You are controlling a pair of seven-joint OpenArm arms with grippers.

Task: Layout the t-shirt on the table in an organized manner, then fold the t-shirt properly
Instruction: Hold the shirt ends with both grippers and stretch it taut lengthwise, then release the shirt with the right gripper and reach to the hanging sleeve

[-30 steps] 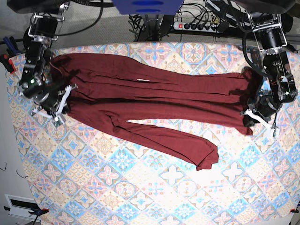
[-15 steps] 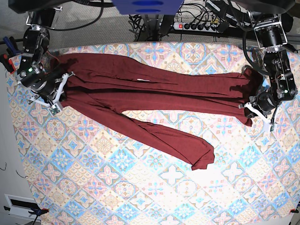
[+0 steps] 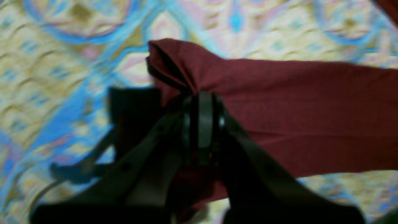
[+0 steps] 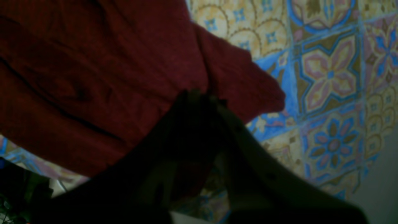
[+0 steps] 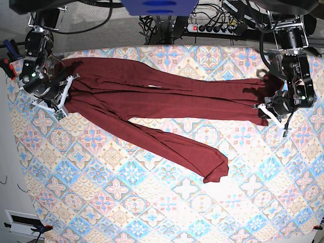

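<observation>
The dark maroon t-shirt (image 5: 167, 93) lies stretched across the far half of the table (image 5: 152, 202), pulled taut between the two arms. One long sleeve (image 5: 192, 154) trails diagonally toward the middle. My left gripper (image 5: 266, 112) at the right end is shut on a bunched hem corner; in its wrist view the left gripper (image 3: 200, 102) pinches the t-shirt (image 3: 295, 118) just above the table (image 3: 62, 62). My right gripper (image 5: 63, 104) at the left end is shut on the cloth; the right wrist view shows that right gripper (image 4: 202, 98) dark against the t-shirt (image 4: 93, 77).
A power strip (image 5: 212, 28) and cables lie behind the table's far edge. The table's left edge runs close beside the right arm, with grey floor and a white box (image 5: 20, 220) beyond. Patterned surface shows in front of the sleeve.
Both grippers have drawn toward the far edge, pulling the shirt along. The trailing sleeve has slid up and left with it.
</observation>
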